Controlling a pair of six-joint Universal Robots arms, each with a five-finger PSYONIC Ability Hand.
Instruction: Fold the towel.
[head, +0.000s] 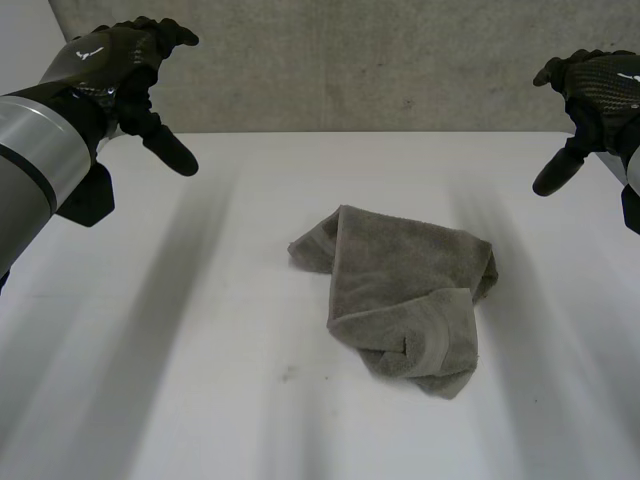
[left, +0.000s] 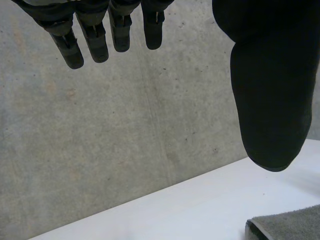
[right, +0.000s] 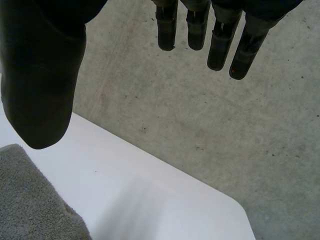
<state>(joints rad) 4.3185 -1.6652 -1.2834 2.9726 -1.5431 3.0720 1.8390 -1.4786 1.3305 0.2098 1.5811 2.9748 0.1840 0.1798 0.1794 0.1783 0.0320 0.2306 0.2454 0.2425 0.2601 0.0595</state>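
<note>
While one towel (head: 400, 290) lies bunched on table (head: 180, 380), two hands hover: left hand (head: 110, 65), right hand (head: 600, 85), both spread.

You are looking at a plain grey-brown towel (head: 400, 290), nearly one shade all over, with a paler woven band but no print; only its folds read darker. The table (head: 150, 380) under it is white, unmarked but for a faint dark speck or two. The wall (head: 380, 60) behind is mottled grey concrete, flecked with small darker spots and pale tan blotches. The left hand (head: 115, 60) and right hand (head: 600, 85) are black, each with a fine woven sheen across its back and a small white mark. The left arm (head: 30, 170) is grey with a lighter silver band.
</note>
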